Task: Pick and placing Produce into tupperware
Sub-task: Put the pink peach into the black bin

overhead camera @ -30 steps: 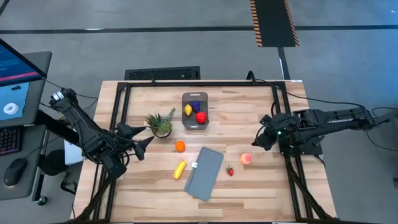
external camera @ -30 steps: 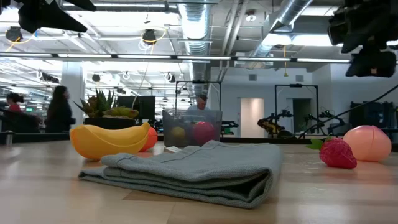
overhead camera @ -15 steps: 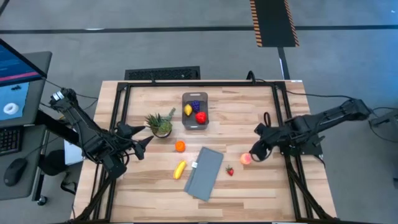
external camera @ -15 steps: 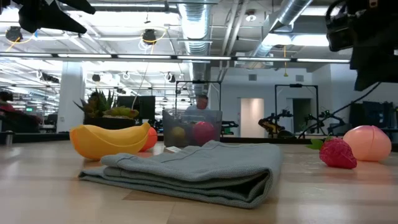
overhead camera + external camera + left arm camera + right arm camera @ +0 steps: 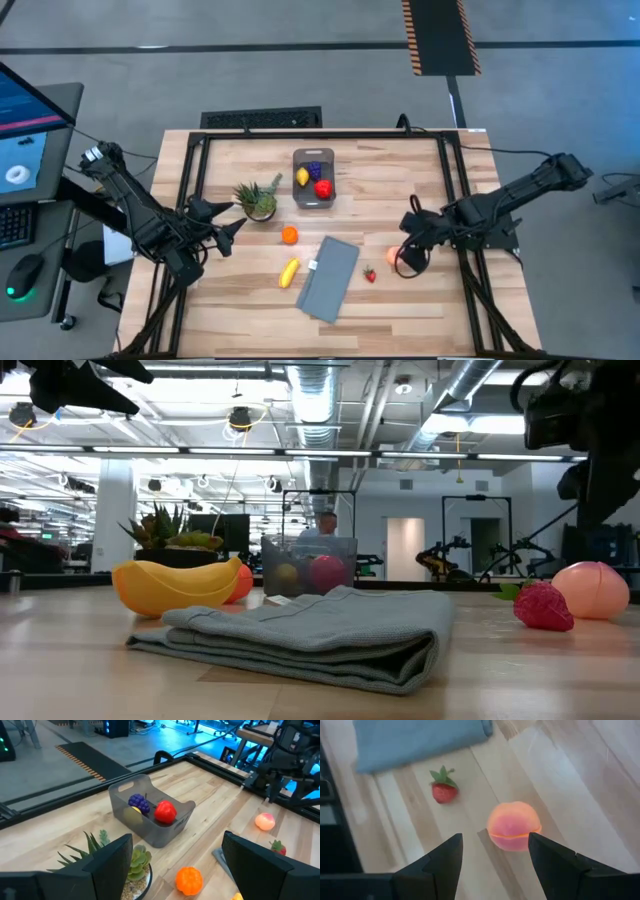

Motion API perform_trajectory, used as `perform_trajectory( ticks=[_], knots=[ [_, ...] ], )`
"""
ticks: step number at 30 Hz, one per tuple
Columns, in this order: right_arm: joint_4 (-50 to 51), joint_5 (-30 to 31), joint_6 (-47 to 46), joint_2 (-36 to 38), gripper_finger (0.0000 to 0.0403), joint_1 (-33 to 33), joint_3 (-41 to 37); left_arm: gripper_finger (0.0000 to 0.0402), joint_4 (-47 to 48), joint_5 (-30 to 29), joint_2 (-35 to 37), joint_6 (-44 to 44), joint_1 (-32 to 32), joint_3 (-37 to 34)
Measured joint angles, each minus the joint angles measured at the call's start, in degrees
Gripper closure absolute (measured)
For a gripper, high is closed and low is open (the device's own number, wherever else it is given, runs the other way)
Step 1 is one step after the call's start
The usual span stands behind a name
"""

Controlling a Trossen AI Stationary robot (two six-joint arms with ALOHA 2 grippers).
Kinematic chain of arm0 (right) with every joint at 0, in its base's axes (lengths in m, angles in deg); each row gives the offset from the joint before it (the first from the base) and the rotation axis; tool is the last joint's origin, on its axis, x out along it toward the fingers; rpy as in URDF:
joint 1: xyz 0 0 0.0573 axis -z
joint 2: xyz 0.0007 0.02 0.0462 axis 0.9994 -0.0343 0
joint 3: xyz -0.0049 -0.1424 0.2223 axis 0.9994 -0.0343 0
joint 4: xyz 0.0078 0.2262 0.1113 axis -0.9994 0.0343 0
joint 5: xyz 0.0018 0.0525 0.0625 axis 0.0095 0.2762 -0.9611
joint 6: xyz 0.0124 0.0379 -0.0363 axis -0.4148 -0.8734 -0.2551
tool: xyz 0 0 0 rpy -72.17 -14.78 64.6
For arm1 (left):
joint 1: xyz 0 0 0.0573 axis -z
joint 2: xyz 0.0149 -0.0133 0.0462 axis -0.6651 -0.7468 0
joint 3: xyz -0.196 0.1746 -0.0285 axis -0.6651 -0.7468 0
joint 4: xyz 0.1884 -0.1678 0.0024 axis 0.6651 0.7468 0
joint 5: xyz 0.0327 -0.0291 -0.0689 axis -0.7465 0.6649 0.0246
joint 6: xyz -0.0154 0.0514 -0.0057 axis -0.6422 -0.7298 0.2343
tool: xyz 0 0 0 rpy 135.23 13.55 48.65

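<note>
The desk (image 5: 400, 190) was seen whole only from above. On it lay a folded grey cloth (image 5: 329, 277), and toward the far side stood the tupperware (image 5: 313, 179). The left wrist view showed its clear-grey walls around purple grapes (image 5: 139, 803), a lemon and a red fruit (image 5: 165, 812). The right hand (image 5: 409, 258) hovered open above the peach (image 5: 513, 826), pink-orange, round and untouched between the fingers; a strawberry (image 5: 444, 790) lay near. The left hand (image 5: 233, 228) waited open at the left, near a banana (image 5: 289, 272) and an orange (image 5: 289, 235).
</note>
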Motion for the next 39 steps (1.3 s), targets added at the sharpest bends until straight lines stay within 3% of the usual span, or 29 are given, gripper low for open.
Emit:
perform_trajectory(
  ticks=[9,22,39],
  knots=[
    [-2.4,0.1,9.0,-4.6,0.0152,0.0,0.0,0.0107,0.1,0.0,0.0,0.5,0.0,0.0],
    [-2.1,0.1,10.6,-7.1,0.0152,1.8,0.0,0.0107,0.3,0.0,0.0,0.4,0.0,0.0],
    [-3.3,-4.8,11.5,-7.1,0.0152,4.8,0.0,0.0107,0.2,1.7,0.0,0.5,0.0,0.0]
  ],
)
